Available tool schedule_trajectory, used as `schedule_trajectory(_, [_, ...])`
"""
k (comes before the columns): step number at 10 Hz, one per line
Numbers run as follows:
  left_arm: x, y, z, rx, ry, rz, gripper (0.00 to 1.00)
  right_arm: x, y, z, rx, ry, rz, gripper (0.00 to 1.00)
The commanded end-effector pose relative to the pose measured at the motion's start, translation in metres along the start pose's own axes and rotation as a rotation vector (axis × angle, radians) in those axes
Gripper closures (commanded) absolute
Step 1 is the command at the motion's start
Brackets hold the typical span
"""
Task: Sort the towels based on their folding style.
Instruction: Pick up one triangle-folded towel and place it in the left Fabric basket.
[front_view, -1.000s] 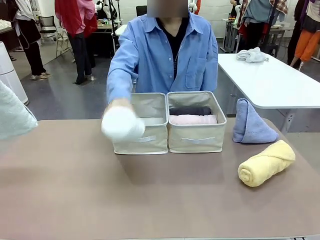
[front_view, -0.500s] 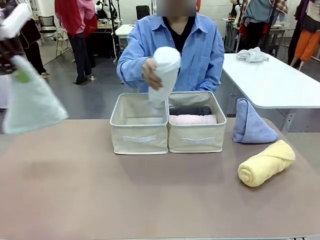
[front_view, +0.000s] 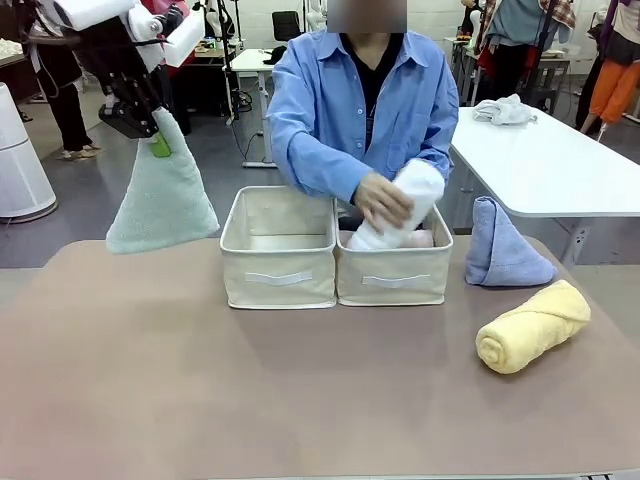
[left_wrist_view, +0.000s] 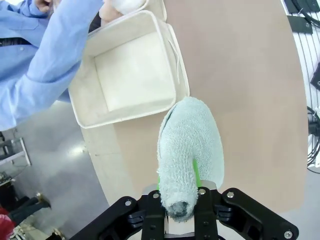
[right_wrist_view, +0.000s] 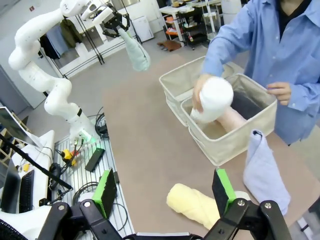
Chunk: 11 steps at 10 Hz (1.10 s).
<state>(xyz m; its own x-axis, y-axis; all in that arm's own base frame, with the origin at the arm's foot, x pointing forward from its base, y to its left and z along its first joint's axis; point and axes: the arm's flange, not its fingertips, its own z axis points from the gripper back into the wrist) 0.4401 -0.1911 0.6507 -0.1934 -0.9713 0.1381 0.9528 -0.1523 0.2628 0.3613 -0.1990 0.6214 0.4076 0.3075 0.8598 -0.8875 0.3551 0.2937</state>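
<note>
Moved: left gripper (front_view: 155, 135) now nearer the boxes, mint-green cone (front_view: 162, 205) with it; person's hand (front_view: 378, 198) has lowered white roll (front_view: 416, 188) into right box (front_view: 393, 280).
left gripper: clamped on cone's tip; cone hangs below.
right gripper (right_wrist_view: 165, 189): fingers apart; yellow roll (right_wrist_view: 192, 205) just beyond.

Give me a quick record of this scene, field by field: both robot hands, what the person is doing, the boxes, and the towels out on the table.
Left hand: shut on mint-green terry cone towel, held in the air to the left of the boxes
Right hand: open, holding nothing
Person's hand: holds white rolled terry towel, tilted into right beige fabric box
Right box contents: pink rolled towel, dark grey rolled towel
Left beige fabric box: beside right box, touching it
On table, right of boxes: periwinkle-blue cone towel upright; yellow rolled towel lying down
</note>
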Motion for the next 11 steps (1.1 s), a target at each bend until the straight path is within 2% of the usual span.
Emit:
schedule_trajectory(1, [0.0,-0.01,0.005,0.022,-0.004,-0.007,0.82,0.0,0.001,0.0,0.005,0.005,0.0,0.0])
schedule_trajectory(6, [0.003,-0.003,0.004,0.006,0.002,-0.006,0.82,0.0,0.001,0.0,0.005,0.005,0.0,0.0])
schedule_trajectory(8, [0.023,0.025,0.003,-0.012,0.002,-0.049,0.82,0.0,0.001,0.0,0.005,0.005,0.0,0.0])
schedule_trajectory(11, [0.074,0.077,0.002,-0.045,0.034,-0.102,0.82,0.0,0.001,0.0,0.005,0.005,0.0,0.0])
